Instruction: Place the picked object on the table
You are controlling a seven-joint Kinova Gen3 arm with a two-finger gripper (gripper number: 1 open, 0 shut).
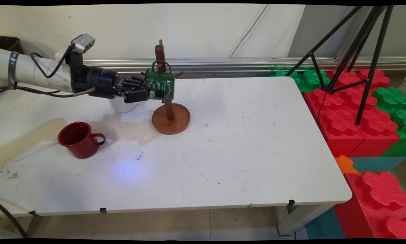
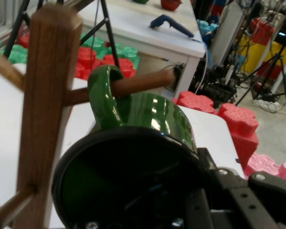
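Observation:
A green mug point(image 1: 160, 84) lies on its side in the air, its handle point(image 2: 102, 93) looped over a peg point(image 2: 145, 82) of the wooden mug tree point(image 1: 170, 118). My gripper point(image 1: 147, 91) comes in level from the left and is shut on the mug's rim. In the hand view the mug's dark mouth point(image 2: 128, 186) faces the camera, with the gripper point(image 2: 205, 195) clamped on its right rim. The tree's post point(image 2: 45, 95) stands just left of the mug.
A red mug point(image 1: 80, 139) stands upright at the front left, handle to the right. A white cup point(image 1: 122, 106) sits under my wrist, partly hidden. Off the table's right edge are red and green foam blocks point(image 1: 352, 118) and a black tripod point(image 1: 359, 57).

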